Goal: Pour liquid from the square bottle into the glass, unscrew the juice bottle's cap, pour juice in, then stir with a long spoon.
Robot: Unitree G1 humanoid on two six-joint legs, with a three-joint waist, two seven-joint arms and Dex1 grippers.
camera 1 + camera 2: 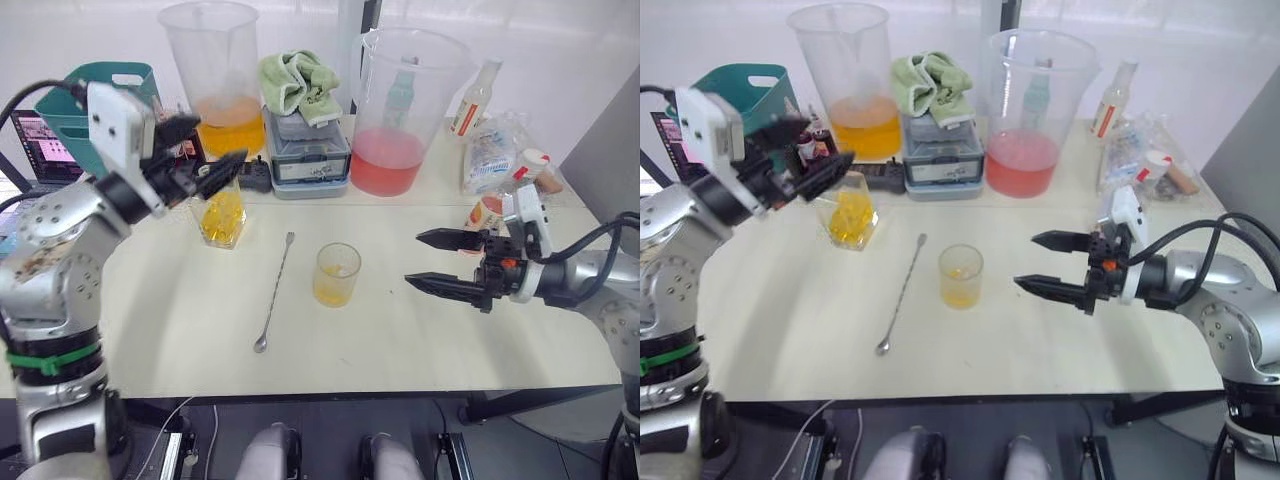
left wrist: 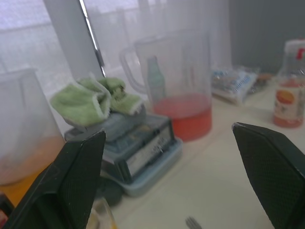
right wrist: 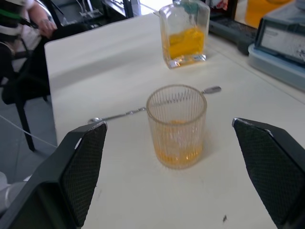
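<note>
The glass [image 1: 337,275], a ribbed tumbler with a little yellow liquid [image 3: 176,152] at its bottom, stands mid-table. To its left lies the long spoon [image 1: 275,290]. The square bottle [image 1: 222,215], part full of yellow, stands further left. My left gripper [image 1: 222,138] moves open, high up and short of it. My right gripper [image 1: 412,258] is open to the right of the glass, pointing at it with a gap between. Behind that gripper stands the juice bottle [image 2: 288,90] with its white cap [image 1: 530,158] on, partly hidden.
Along the back stand a big jug with orange fluid [image 1: 215,75], a grey box [image 1: 308,150] topped by a green cloth [image 1: 300,80], and a big jug with pink fluid [image 1: 405,110]. A paler slim bottle [image 1: 475,95] and plastic bag [image 1: 495,150] sit back right. A teal bin [image 1: 100,95] is back left.
</note>
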